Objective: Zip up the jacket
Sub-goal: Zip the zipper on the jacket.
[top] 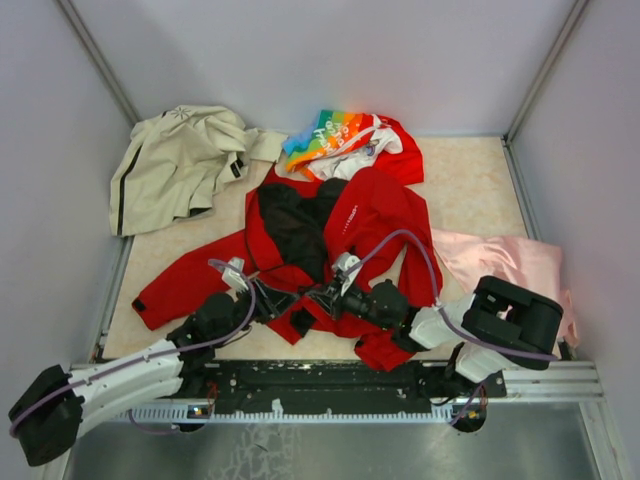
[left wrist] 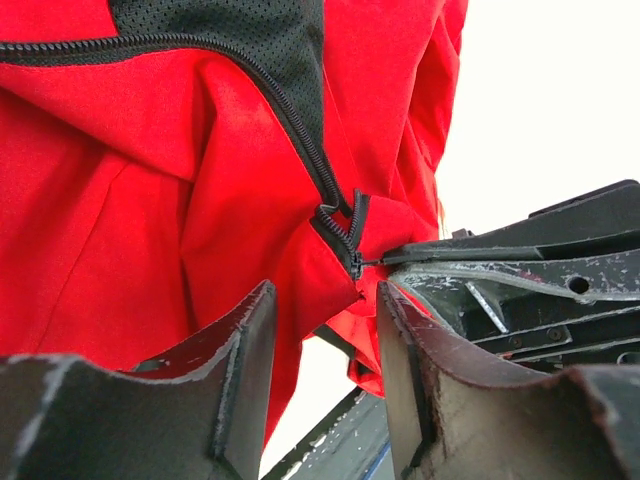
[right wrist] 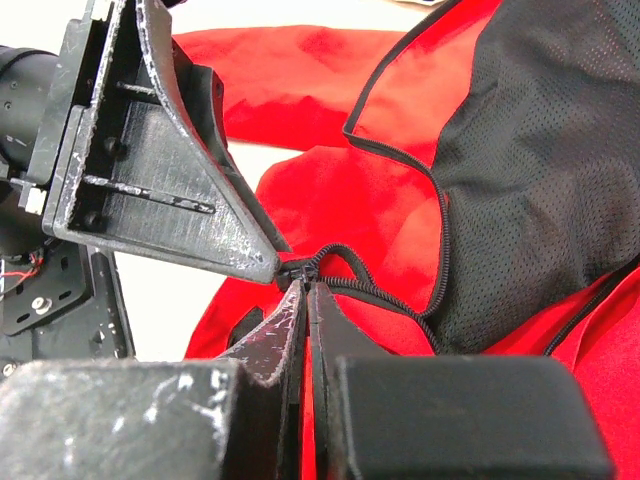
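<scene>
The red jacket [top: 370, 215] lies open on the table, black mesh lining [right wrist: 540, 170] showing, with its lower hem bunched between my two grippers. At that hem my right gripper [right wrist: 305, 285] is shut, its tips pinching the zipper slider [right wrist: 300, 268]. The left wrist view shows the same slider [left wrist: 355, 262] at the bottom of the dark zipper teeth, with the right gripper's fingers [left wrist: 520, 260] reaching it from the right. My left gripper [left wrist: 325, 300] is open just short of the slider, with loose red fabric beyond the gap. One of its fingers [right wrist: 180, 180] ends beside the slider.
A beige jacket [top: 175, 160] lies at the back left. A rainbow-and-white printed garment [top: 345, 140] sits behind the red jacket's collar, and a pink cloth [top: 505, 262] is at the right. Grey walls enclose the table, and a metal rail [top: 330, 380] runs along its near edge.
</scene>
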Tool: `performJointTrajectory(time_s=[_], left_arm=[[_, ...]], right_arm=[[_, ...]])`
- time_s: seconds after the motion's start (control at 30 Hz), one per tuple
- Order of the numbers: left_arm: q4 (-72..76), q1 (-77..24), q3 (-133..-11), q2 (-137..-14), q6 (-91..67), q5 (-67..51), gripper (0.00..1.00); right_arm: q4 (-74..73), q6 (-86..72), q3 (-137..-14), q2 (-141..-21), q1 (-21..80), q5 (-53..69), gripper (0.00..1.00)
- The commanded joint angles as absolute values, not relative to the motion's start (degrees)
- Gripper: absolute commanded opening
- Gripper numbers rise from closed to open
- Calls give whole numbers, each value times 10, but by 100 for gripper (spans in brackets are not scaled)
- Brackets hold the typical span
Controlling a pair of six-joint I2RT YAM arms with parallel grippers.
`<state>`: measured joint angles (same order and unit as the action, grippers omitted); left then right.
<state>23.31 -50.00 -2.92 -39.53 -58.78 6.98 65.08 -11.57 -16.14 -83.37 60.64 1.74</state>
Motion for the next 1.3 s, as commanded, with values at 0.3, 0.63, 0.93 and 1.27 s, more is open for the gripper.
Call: performJointTrajectory(time_s=[0.3, 0.63, 0.93, 1.27], left_arm=[[348, -483, -15, -434, -586, 36, 39], [355, -481, -10, -461, -591, 18, 32], [343, -482, -7, -455, -575, -4, 0], [243, -481, -5, -407, -567, -68, 0]], right_arm=[[692, -95, -154, -812, 613, 14, 0], [694, -97, -157, -812, 612, 16, 0], [673, -101, -164, -812, 612, -11, 0], [521, -101, -204, -781, 598, -99, 0]])
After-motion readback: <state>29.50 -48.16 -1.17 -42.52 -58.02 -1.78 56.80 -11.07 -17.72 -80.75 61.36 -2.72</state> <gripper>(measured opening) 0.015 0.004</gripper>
